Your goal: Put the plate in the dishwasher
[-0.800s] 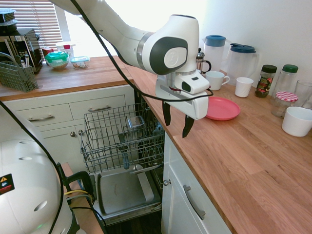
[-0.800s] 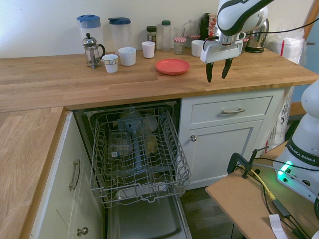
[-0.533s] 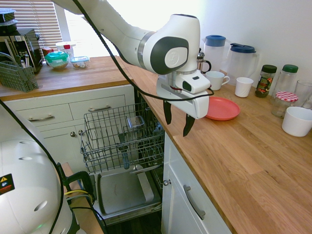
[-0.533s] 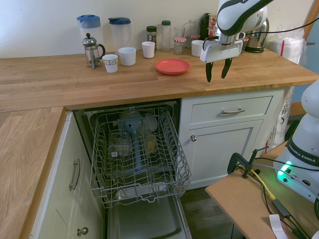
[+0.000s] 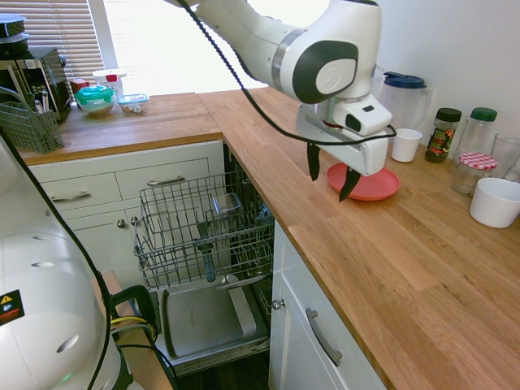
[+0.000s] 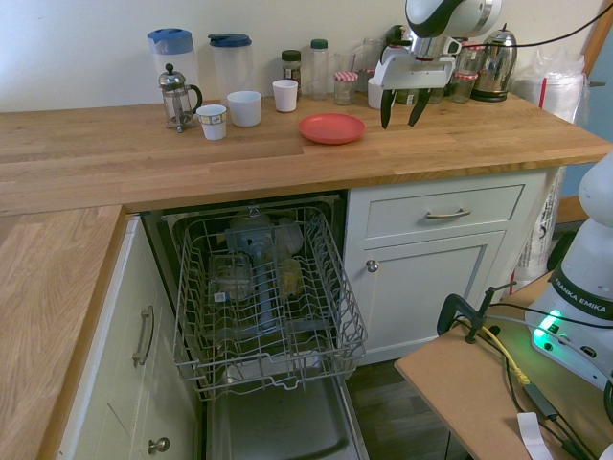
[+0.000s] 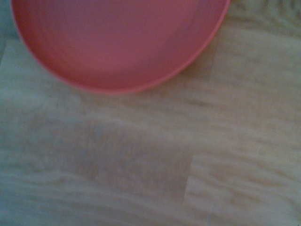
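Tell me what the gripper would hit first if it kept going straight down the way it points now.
Most likely the bare wooden counter just beside the plate. The open gripper points almost straight down, and the wrist view shows wood below with the plate's edge close by. Depth is unclear, so a finger might clip the rim.

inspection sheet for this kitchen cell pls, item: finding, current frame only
Surface: oak-look wooden worktop, bare in front of the plate.
Job's things: round coral-red plastic plate flat on the worktop, not gripped; dishwasher door down, grey wire rack pulled out, some items already in it.
Clutter: white mugs, glass French press, two blue-lidded jugs, jars, white bowl, steel kettle.
Pincer: pincer open, empty, pointing down above the worktop beside the plate.
Cables: black cable draped along the arm.
Surroundings: white drawers with metal handles, window blind.
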